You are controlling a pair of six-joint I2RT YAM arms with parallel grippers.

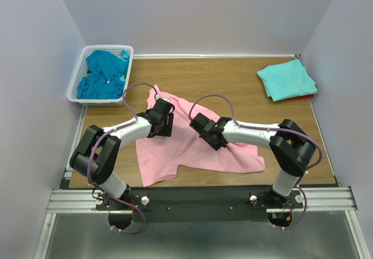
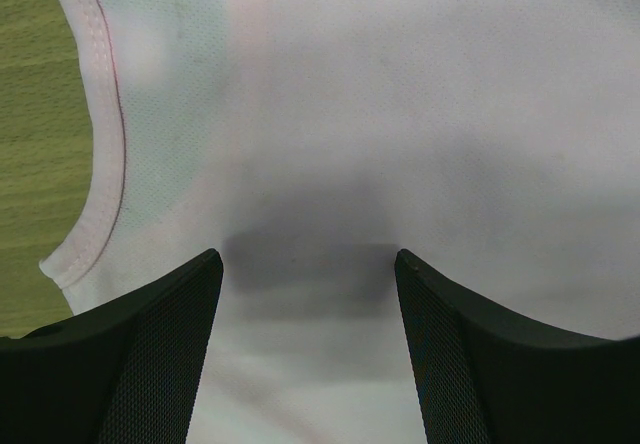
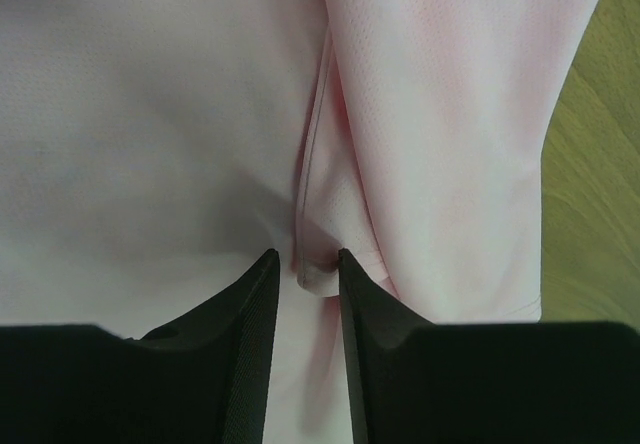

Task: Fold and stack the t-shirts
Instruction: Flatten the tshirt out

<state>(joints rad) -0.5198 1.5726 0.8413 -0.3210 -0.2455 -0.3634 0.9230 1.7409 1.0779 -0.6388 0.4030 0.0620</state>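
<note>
The pink t-shirt point(image 1: 195, 148) lay rumpled at centre frame on the table point(image 1: 233, 78), with the left hand point(image 2: 308, 259) spread above it and the right hand point(image 3: 305, 256) closing on a raised fold, best gripped deeper before drawing flat.

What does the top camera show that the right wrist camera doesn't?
Only the top view: a white plastic lattice basket holding crumpled teal-blue t-shirts, and a folded light aqua t-shirt at the far right. Only the right wrist view: a raised pink fold about to be pinched by the right end effector. Both: the light pink soft fabric t-shirt on the brown wooden table.
</note>
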